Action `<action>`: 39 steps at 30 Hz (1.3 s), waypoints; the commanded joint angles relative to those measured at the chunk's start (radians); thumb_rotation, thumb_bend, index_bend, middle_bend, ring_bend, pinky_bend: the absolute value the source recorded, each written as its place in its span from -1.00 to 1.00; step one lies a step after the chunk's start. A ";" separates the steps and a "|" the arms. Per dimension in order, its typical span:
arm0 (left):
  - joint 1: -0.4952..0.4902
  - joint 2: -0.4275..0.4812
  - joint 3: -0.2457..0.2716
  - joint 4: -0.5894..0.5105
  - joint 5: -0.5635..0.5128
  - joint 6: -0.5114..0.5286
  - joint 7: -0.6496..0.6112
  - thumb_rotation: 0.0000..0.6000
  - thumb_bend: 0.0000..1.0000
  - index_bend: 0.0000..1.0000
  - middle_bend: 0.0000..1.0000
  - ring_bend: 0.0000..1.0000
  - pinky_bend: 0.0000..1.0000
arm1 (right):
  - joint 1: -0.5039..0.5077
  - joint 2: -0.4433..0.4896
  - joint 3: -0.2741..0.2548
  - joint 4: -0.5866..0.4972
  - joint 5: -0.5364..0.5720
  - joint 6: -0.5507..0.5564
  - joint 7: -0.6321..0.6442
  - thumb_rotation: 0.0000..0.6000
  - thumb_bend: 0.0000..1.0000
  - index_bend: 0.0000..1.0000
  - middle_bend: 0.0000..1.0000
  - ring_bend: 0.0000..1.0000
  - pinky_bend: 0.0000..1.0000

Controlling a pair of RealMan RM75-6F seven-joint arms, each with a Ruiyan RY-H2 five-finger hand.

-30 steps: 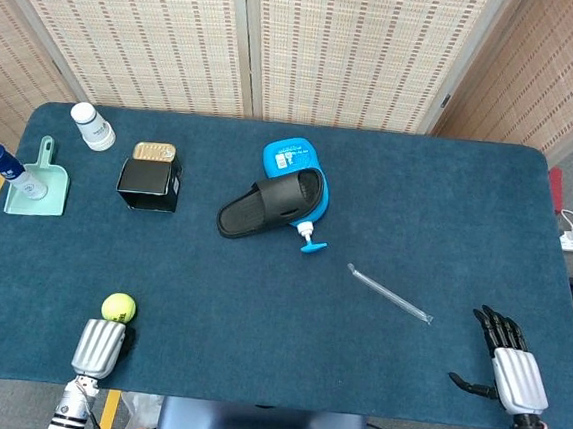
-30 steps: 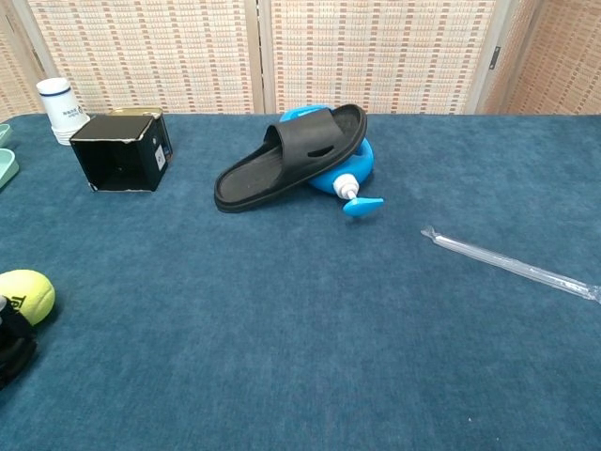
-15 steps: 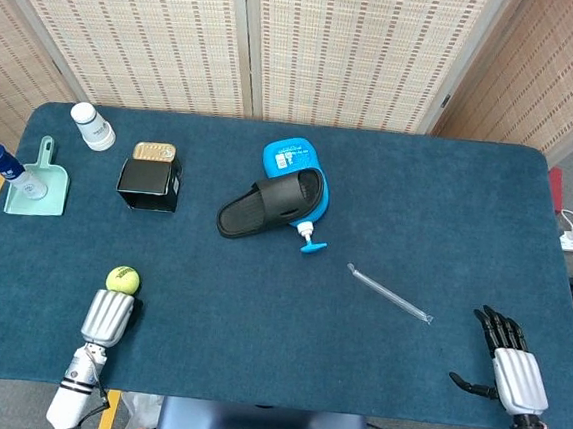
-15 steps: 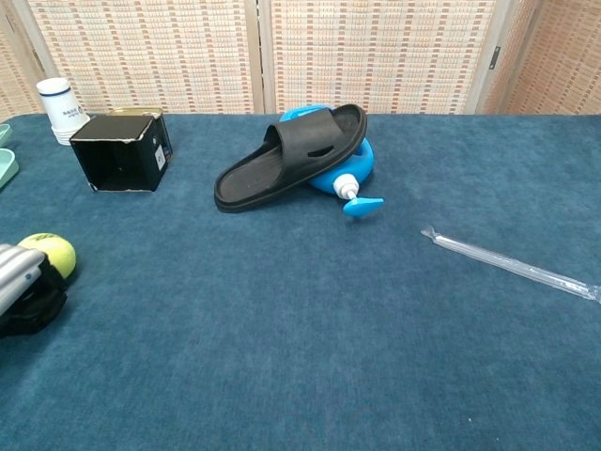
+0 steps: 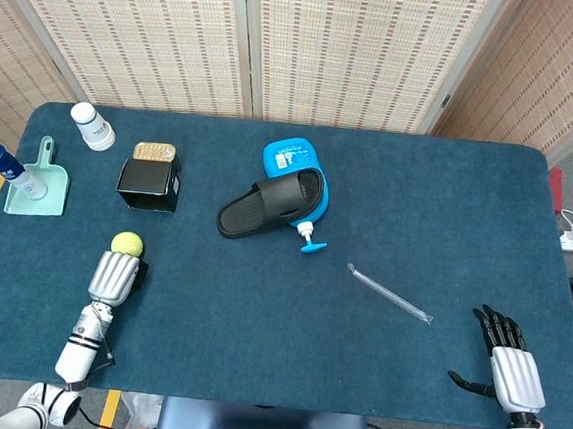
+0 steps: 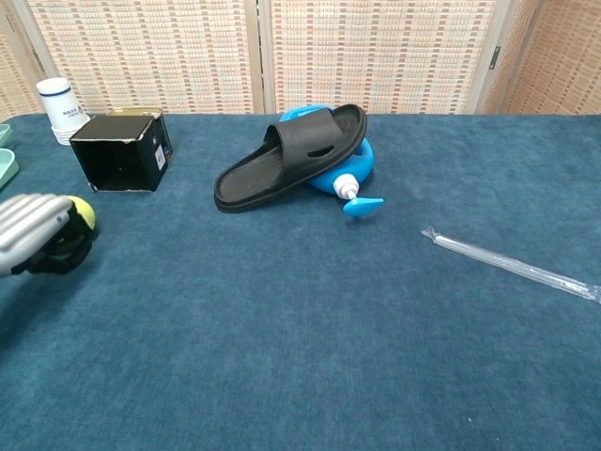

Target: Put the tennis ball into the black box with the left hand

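The yellow-green tennis ball (image 5: pixel 127 244) (image 6: pixel 84 212) is held in my left hand (image 5: pixel 113 277) (image 6: pixel 38 236), whose fingers curl around it above the blue cloth at the left side of the table. The black box (image 5: pixel 150 183) (image 6: pixel 120 150) stands further back, a short way beyond the ball and slightly to its right. My right hand (image 5: pixel 509 366) rests near the table's front right corner with its fingers spread and nothing in it; the chest view does not show it.
A gold tin (image 5: pixel 155 150) sits right behind the box. A black slipper (image 5: pixel 270 202) lies on a blue pump bottle (image 5: pixel 293 159) mid-table, and a clear plastic tube (image 5: pixel 389 293) lies to the right. A stack of white paper cups, green scoop (image 5: pixel 40 186) and blue-capped bottle (image 5: pixel 4 165) stand at far left.
My left hand has carried the tennis ball away from the front edge toward the black box, with more of the forearm showing. The right hand has stayed put.
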 commanded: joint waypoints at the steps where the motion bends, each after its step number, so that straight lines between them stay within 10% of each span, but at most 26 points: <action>1: -0.080 0.026 0.028 0.062 0.025 -0.103 -0.100 -0.55 -0.15 0.11 -0.24 -0.51 -0.45 | 0.003 -0.001 0.000 -0.006 0.003 -0.007 -0.014 1.00 -1.00 -1.00 -1.00 -1.00 -1.00; 3: -0.114 0.055 0.026 0.037 0.012 -0.180 -0.145 -0.73 -0.27 -0.28 -0.66 -0.92 -0.91 | 0.004 0.001 -0.004 -0.011 -0.002 -0.008 -0.019 1.00 -1.00 -1.00 -1.00 -1.00 -1.00; 8: -0.152 0.078 0.032 0.034 -0.008 -0.267 -0.162 -0.73 -0.41 -0.55 -0.87 -1.00 -1.00 | 0.000 0.004 -0.009 -0.010 -0.016 0.006 -0.006 1.00 -1.00 -1.00 -1.00 -1.00 -1.00; 32: -0.144 0.065 0.069 0.069 -0.025 -0.204 -0.219 -1.00 -0.48 -0.63 -0.91 -1.00 -1.00 | -0.010 -0.005 -0.019 0.035 -0.066 0.062 0.051 1.00 -1.00 -1.00 -1.00 -1.00 -1.00; 39: 0.072 0.263 0.086 -0.365 -0.092 -0.001 0.145 -1.00 -0.48 -0.65 -0.91 -1.00 -1.00 | -0.010 0.008 -0.020 0.033 -0.071 0.066 0.089 1.00 -1.00 -1.00 -1.00 -1.00 -1.00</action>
